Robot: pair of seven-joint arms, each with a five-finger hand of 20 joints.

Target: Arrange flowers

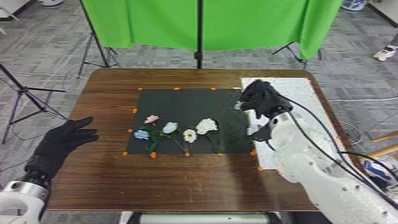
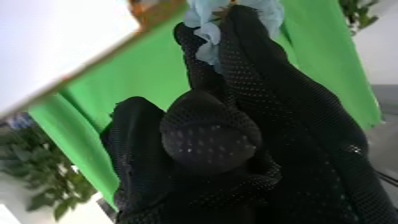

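Backdrop: green cloth (image 1: 142,25) hangs beyond the black mat (image 1: 178,102).
Right hand (image 1: 262,100): beside the mat's right edge, fingers pinching a pale blue flower (image 2: 206,10).
Left hand (image 1: 67,137): left of the mat, open.
Loose flowers (image 1: 206,126): lying on the mat's near half.
Risk: I could crush the petals by squeezing harder — or drop the bloom by easing off.
Table (image 1: 195,180): brown wood around the mat — grey carpet (image 1: 164,59) beyond.

Pink flower (image 1: 151,118), blue flower (image 1: 141,134), pale-blue flower (image 1: 170,128), yellow-centred white flower (image 1: 190,135) and cream flower (image 1: 206,125) lie grouped on black mat (image 1: 178,102); ruffled light-blue flower (image 2: 210,32) held in right robot hand (image 1: 261,100)
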